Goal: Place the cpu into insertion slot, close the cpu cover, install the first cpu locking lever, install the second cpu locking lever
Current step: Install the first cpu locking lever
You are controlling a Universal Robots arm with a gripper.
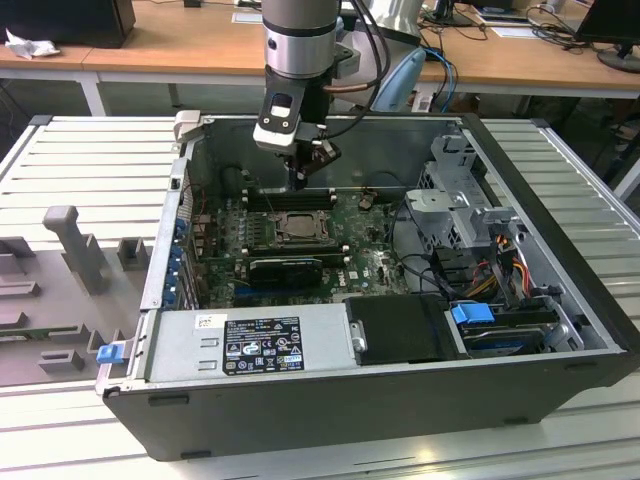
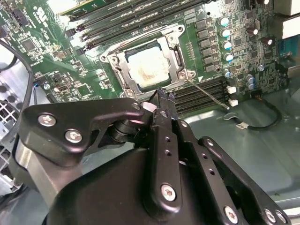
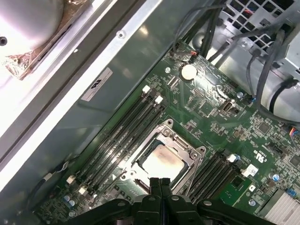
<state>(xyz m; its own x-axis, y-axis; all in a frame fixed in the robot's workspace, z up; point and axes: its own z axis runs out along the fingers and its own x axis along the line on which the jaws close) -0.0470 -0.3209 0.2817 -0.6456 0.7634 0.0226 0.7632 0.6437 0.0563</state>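
Gripper (image 3: 160,185) fingers together, empty, at 12 o'clock of cpu cover (image 1: 277,230) in exterior view; cpu (image 2: 146,69) seated; locking lever (image 2: 208,95) probably unlatched: push slowly, avoid slipping.

Inside the computer case (image 1: 330,410), the cpu (image 3: 161,161) lies in the insertion slot (image 1: 296,228), with the cpu cover (image 3: 187,151) down around it. Memory slots (image 3: 119,136) flank it on two sides. The gripper (image 1: 300,182) hangs over the slot's far edge. The power supply (image 1: 250,345) lies nearer.
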